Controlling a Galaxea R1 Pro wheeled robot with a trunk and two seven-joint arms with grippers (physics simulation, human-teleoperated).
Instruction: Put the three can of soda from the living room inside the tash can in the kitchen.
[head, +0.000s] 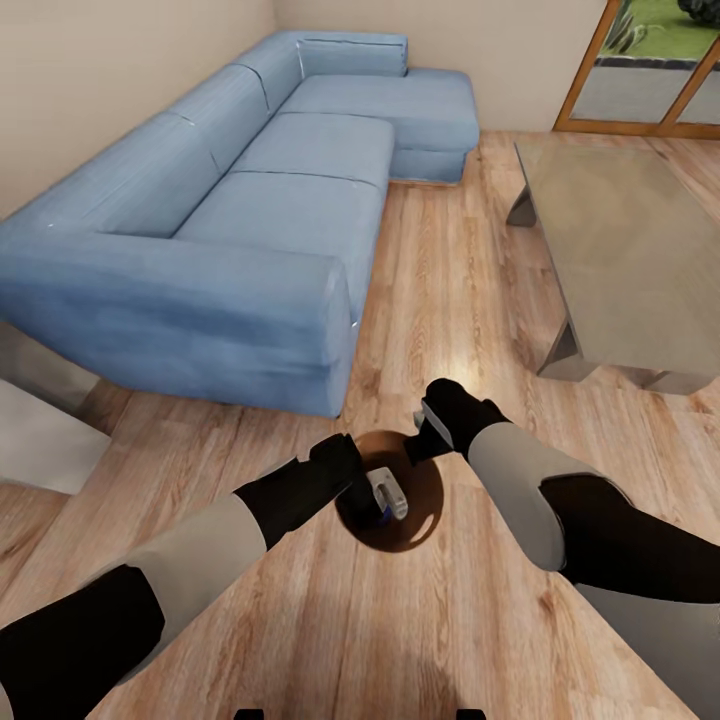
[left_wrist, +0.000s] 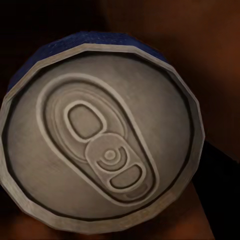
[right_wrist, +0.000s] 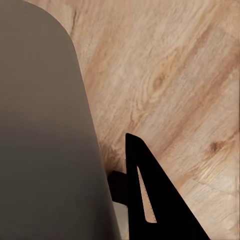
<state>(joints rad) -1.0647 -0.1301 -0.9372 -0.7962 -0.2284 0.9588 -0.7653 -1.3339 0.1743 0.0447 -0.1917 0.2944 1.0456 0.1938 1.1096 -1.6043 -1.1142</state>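
The tash can (head: 420, 512) stands on the wood floor right in front of me, its glossy brown inside open to the head view. Over its opening my left gripper (head: 374, 497) is shut on a can of soda (head: 389, 494). In the left wrist view this can of soda (left_wrist: 100, 145) shows a grey top with a pull tab and blue sides. My right gripper (head: 428, 432) sits at the bin's far rim and looks clamped on it. The right wrist view has the bin's grey outer wall (right_wrist: 45, 140) with one black finger (right_wrist: 150, 200) just outside it.
A long blue sectional sofa (head: 250, 220) runs along the left wall. The low grey-brown coffee table (head: 630, 250) stands at the right, with a strip of wood floor between them. A glass door (head: 650, 80) is at the far right. A pale block (head: 40, 440) lies at the left edge.
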